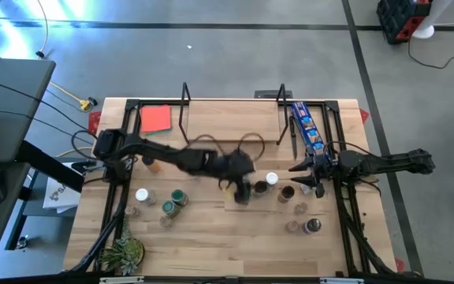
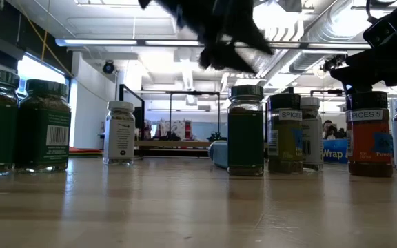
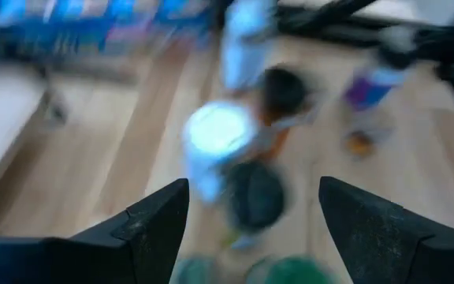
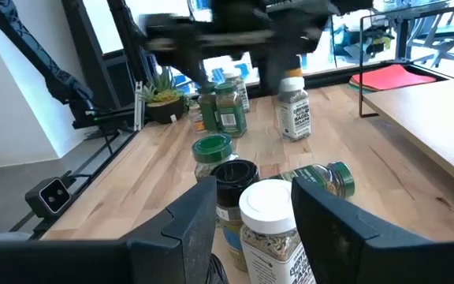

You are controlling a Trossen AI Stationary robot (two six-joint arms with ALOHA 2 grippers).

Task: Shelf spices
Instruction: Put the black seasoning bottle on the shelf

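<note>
Wooden table is carrying scattered spices, two jars reading "SPICES", all off the shelf; we are seeing the left gripper spread open above them, the right gripper open beside a white-lidded jar

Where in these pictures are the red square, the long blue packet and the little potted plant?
red square [image 1: 155, 118], high view, middle of its flat top.
blue packet [image 1: 307, 126], high view, middle of its printed face.
potted plant [image 1: 123, 254], high view, its green leaves at the table's near left corner.
</note>
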